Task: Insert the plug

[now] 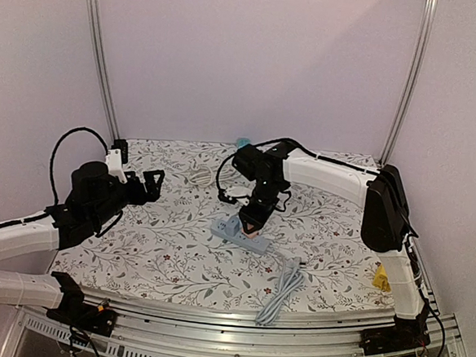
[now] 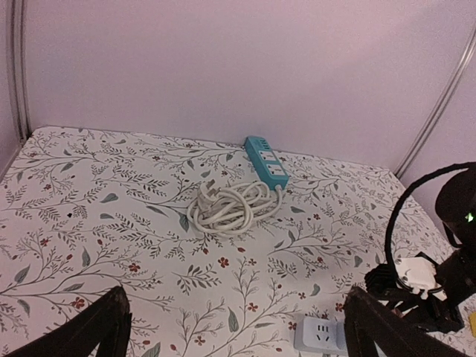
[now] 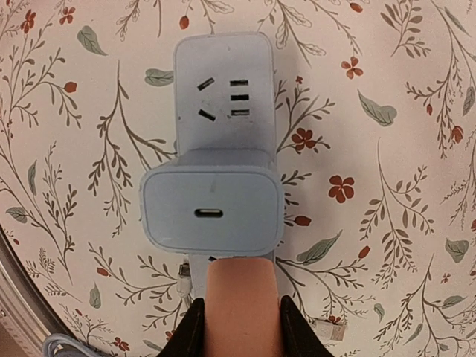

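A pale blue power strip (image 1: 228, 229) lies mid-table. In the right wrist view a pale blue charger plug (image 3: 212, 212) with a USB-C port sits on the strip (image 3: 223, 97), just below a free socket. My right gripper (image 3: 239, 297) hangs straight above the strip (image 1: 254, 222). Its jaws are a little apart, and the peach-coloured tip touches the plug's near edge without gripping it. My left gripper (image 1: 150, 184) is open and empty, well to the left. Its dark fingers (image 2: 97, 327) frame bare cloth, with the strip's end (image 2: 321, 335) at the lower right.
A teal power strip (image 2: 266, 160) and a coiled white cable (image 2: 230, 204) lie at the back of the table. A grey cable (image 1: 283, 288) trails to the front edge. A yellow object (image 1: 382, 277) sits by the right arm's base. Metal frame posts stand at the back corners.
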Robot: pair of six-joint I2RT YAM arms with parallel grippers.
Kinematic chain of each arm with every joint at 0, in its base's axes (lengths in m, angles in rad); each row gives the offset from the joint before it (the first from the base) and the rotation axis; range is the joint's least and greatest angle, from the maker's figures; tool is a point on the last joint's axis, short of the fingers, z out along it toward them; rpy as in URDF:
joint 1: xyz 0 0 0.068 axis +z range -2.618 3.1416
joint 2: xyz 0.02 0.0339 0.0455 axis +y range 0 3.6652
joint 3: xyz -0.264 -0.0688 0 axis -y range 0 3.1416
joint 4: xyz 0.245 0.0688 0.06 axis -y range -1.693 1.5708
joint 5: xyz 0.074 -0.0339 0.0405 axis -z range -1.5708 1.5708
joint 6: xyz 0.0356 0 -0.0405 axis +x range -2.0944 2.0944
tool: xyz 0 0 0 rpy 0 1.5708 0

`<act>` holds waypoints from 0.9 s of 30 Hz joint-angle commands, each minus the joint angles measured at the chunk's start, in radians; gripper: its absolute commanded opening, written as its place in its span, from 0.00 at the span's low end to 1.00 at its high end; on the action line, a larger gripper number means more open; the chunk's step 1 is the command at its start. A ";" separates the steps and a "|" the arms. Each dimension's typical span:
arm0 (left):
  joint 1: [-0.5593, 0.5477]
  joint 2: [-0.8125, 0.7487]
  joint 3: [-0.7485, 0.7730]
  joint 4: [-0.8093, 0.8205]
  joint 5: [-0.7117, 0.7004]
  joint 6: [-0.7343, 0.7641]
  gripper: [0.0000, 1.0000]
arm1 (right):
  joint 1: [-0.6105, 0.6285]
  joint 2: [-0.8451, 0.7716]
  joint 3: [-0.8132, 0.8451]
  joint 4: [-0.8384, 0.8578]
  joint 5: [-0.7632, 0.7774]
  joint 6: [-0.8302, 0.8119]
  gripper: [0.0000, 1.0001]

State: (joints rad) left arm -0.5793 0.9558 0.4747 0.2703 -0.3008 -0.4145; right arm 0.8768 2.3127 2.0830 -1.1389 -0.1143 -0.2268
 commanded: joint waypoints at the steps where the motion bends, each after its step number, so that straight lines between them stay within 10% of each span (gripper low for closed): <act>1: 0.015 0.001 -0.014 -0.006 -0.009 0.008 1.00 | 0.005 0.052 0.016 0.028 0.010 -0.009 0.00; 27: 0.015 0.001 -0.016 -0.002 -0.014 0.008 0.99 | 0.025 0.039 -0.023 0.039 0.040 0.013 0.00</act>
State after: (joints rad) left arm -0.5793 0.9558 0.4747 0.2703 -0.3038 -0.4145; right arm 0.8795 2.3207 2.0884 -1.0931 -0.0616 -0.2356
